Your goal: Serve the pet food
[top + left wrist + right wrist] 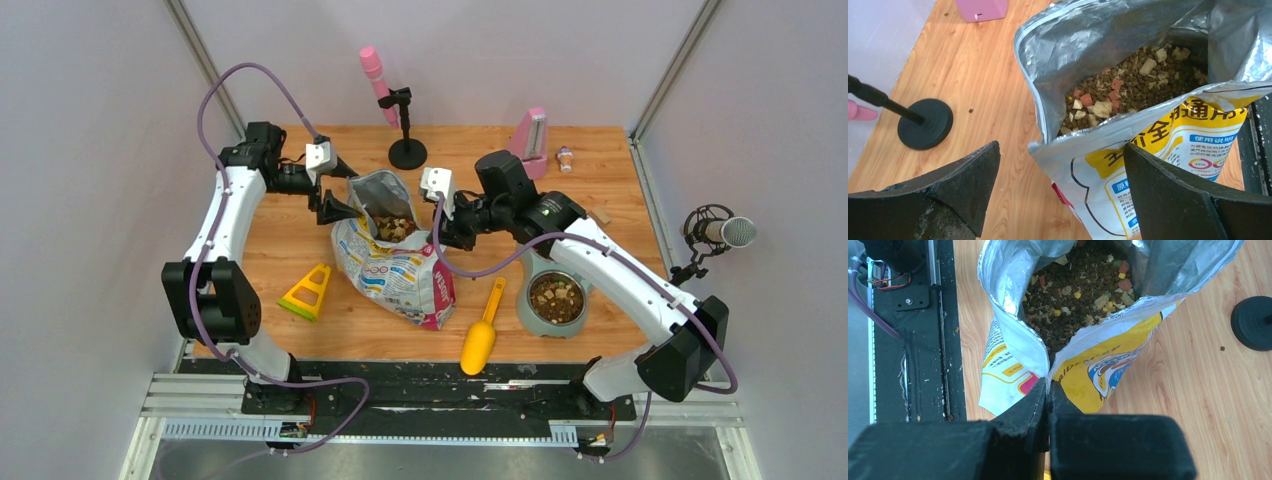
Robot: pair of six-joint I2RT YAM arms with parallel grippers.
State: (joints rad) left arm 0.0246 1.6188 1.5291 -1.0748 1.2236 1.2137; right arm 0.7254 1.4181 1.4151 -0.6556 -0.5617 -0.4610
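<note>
The printed yellow-white-pink bag stands open at mid-table, and the pet food, brown kibble with lighter bits, shows in its mouth. My right gripper is shut on the bag's right side seam; in the right wrist view the gripper pinches the seam just below the kibble. My left gripper is open at the bag's left edge. In the left wrist view the bag's corner lies between its spread fingers, with kibble beyond. The yellow scoop lies on the table, held by nothing.
A grey-green bowl with some kibble sits right of the scoop, under my right arm. A yellow triangular piece lies left of the bag. A pink microphone on a black stand and a pink metronome stand at the back.
</note>
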